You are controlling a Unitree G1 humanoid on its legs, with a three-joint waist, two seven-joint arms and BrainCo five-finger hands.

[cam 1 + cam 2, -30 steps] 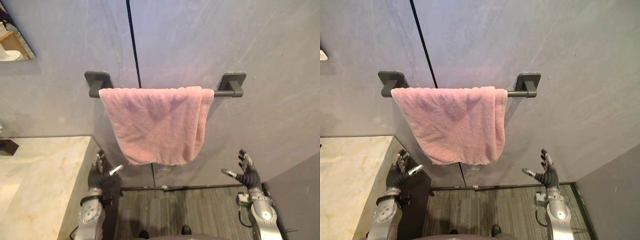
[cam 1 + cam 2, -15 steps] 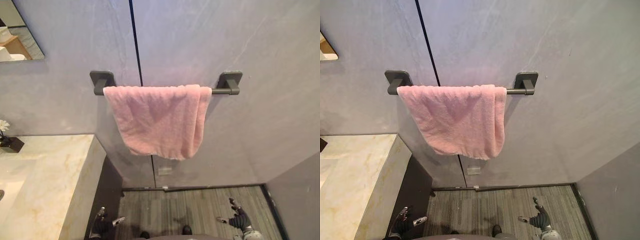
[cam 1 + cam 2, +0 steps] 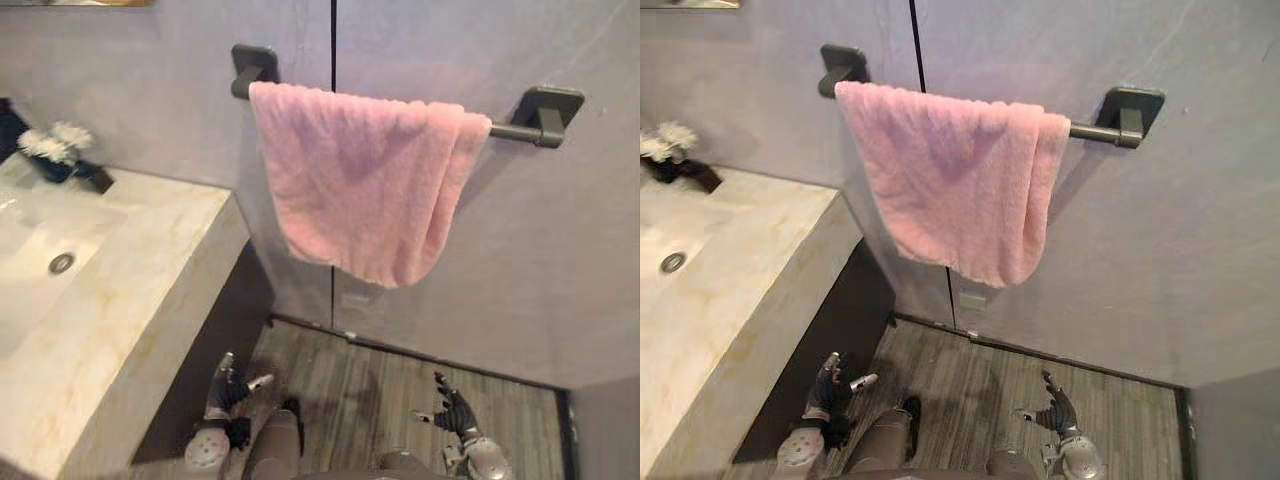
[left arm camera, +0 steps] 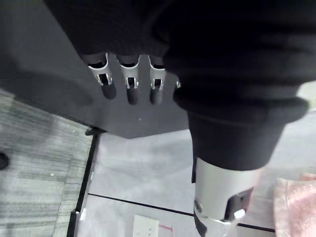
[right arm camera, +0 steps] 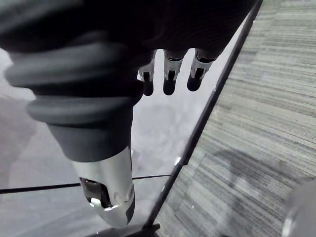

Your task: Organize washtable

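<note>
Left hand [image 3: 231, 387] at 7 o'clock and right hand [image 3: 452, 411] at 5 hang released over the floor [image 3: 340, 368]; the counter [image 3: 150, 262] edge at 9 is cut off, and the towel [image 3: 365, 170] hangs at 12.

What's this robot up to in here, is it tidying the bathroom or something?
Nothing is being handled right now. A pink towel hangs draped over the dark towel bar on the grey wall. The left hand and the right hand are both low, near the floor, open and holding nothing. The marble washtable with its sink stands to the robot's left, with white flowers at the back.
</note>
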